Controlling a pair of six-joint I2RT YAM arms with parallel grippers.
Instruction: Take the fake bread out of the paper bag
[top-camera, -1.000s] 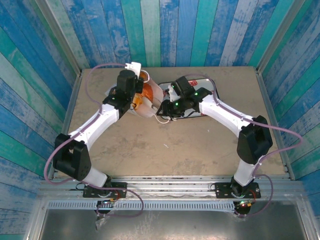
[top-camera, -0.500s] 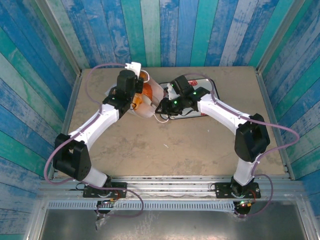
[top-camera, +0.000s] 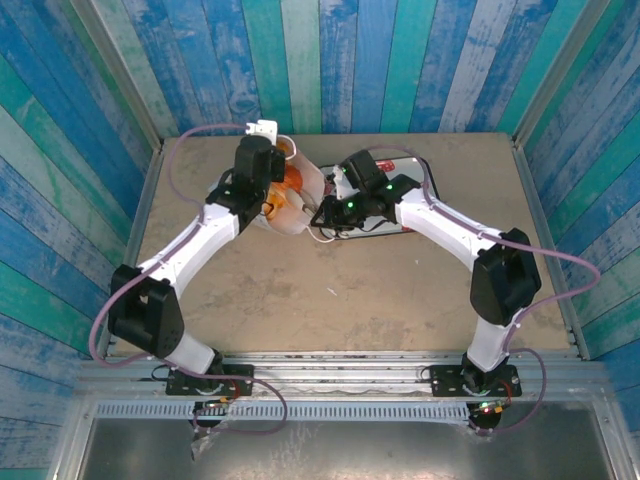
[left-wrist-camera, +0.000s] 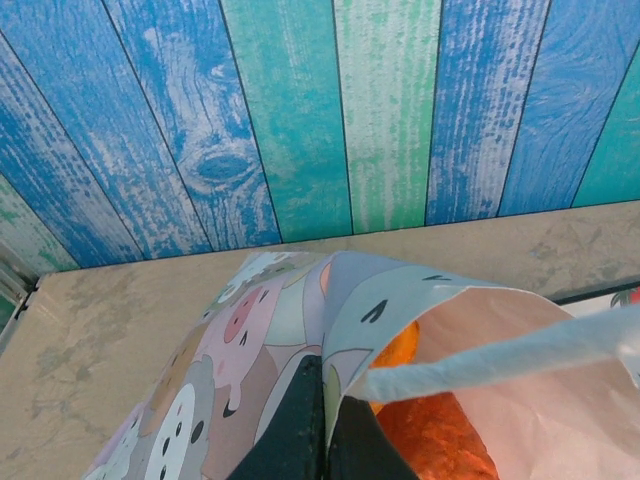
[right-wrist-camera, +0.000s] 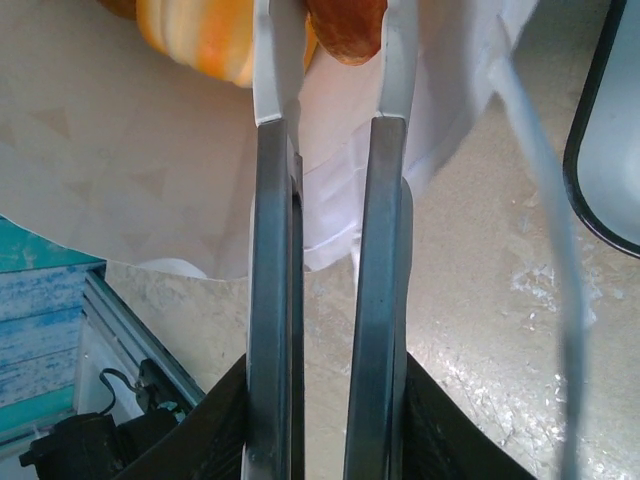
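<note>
Print of cartoon animals covers the paper bag (left-wrist-camera: 250, 340) in the left wrist view, where the left gripper (left-wrist-camera: 320, 385) jaws pinch its rim tight. From above it looks plain white. Reaching into the mouth, the right gripper (right-wrist-camera: 335, 50) jaws, narrowly apart, clamp a glossy brown piece of fake bread (right-wrist-camera: 345, 25). On the beige tabletop (top-camera: 330, 300), ringed by blue-green plank walls (left-wrist-camera: 300, 110), the bag sits at 11 o'clock and a black-rimmed tray (right-wrist-camera: 600, 130) at 1.

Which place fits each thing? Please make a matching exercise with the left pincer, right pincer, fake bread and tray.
1 left pincer
2 right pincer
3 fake bread
4 tray

a inside the paper bag
b clamped on the bag's rim
c beside the bag
d tips at the bag's mouth

Pairs: 1-b, 2-d, 3-a, 4-c
</note>
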